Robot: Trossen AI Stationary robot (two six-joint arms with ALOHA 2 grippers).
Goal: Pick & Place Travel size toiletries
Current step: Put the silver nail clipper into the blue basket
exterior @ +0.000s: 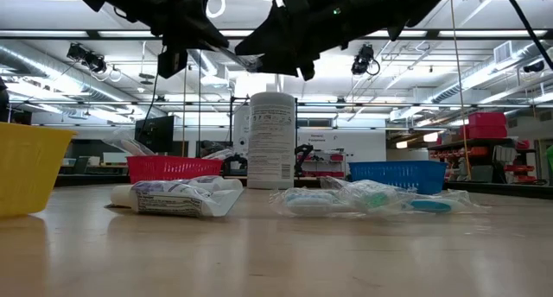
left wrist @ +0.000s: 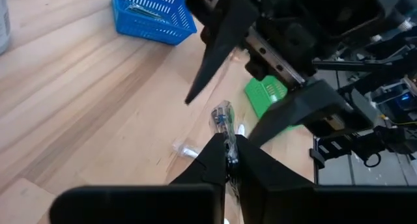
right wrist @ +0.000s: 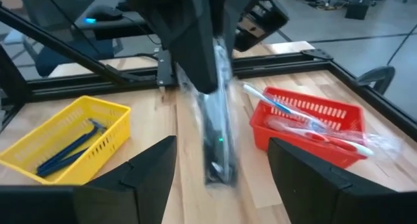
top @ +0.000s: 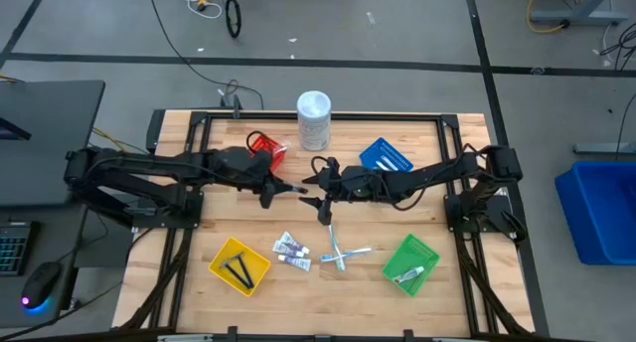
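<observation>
My left gripper (top: 289,189) hovers over the table's middle, shut on a slim stick in a clear wrapper (left wrist: 222,116). My right gripper (top: 320,197) faces it, open. Its two fingers (right wrist: 151,167) stand on either side of the stick (right wrist: 218,139), and I see no touch. On the table near the front lie small white tubes (top: 291,249) and crossed pale sticks (top: 343,255). The yellow basket (top: 239,265) holds thin dark pieces, the green basket (top: 410,263) one small white tube, and the red basket (right wrist: 306,116) wrapped sticks. My left gripper pinches the wrapped stick between its two fingers (left wrist: 251,165), near one end of it (left wrist: 229,149). The fingers come about level from the table's left and lie along the stick. The stick is lifted clear of the table. Its free end (left wrist: 220,112) points toward my right gripper.
A tall white container (top: 314,120) stands at the far middle, with the red basket (top: 265,148) to its left and a blue basket (top: 386,157) to its right. Black frame rails border the tabletop. Bare wood lies between the grippers and the far baskets.
</observation>
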